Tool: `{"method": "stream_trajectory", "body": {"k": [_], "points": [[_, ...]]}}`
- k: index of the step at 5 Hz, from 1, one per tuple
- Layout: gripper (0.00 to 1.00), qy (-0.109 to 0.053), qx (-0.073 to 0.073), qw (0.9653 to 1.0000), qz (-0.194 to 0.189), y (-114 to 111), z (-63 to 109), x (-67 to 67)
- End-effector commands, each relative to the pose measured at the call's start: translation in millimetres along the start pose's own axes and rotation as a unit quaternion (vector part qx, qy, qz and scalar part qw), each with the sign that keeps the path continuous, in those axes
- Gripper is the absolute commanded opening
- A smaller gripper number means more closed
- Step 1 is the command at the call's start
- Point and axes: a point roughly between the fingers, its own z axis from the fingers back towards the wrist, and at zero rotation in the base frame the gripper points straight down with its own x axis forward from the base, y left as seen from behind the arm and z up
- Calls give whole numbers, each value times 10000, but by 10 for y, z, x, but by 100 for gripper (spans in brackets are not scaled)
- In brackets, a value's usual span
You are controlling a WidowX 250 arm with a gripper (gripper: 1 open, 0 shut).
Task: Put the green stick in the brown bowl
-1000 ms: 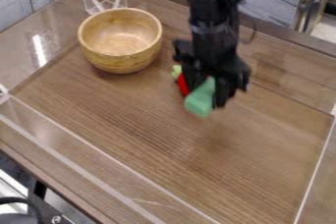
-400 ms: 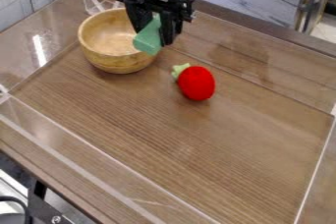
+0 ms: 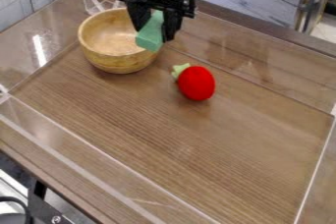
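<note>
Starting nearest me, the red round fruit with a green stem (image 3: pixel 196 82) sits on the wooden bench (image 3: pixel 171 159). Beyond, my pincer (image 3: pixel 153 29) pinches the small light-green rectangular stick (image 3: pixel 151 35) above the round light-brown wooden bowl's (image 3: pixel 118 39) right rim, ready for dropping in.

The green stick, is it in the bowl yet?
No. The green stick hangs in the shut gripper over the bowl rim.

Lab bench (image 3: pixel 197 159), clear barrier walls (image 3: pixel 39 149) (robot rig)
</note>
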Motion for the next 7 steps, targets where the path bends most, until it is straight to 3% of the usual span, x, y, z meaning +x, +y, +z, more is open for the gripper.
{"method": "stream_trajectory", "body": {"k": [1, 2, 4, 6, 7], "points": [[0, -329, 53, 9994, -87, 12, 49, 217], [0, -343, 63, 9993, -145, 31, -36, 288], [0, -373, 159, 9987, 297, 27, 250, 466], [0, -356, 83, 9993, -86, 95, 233, 451], [0, -336, 98, 9994, -60, 159, 242, 474]]}}
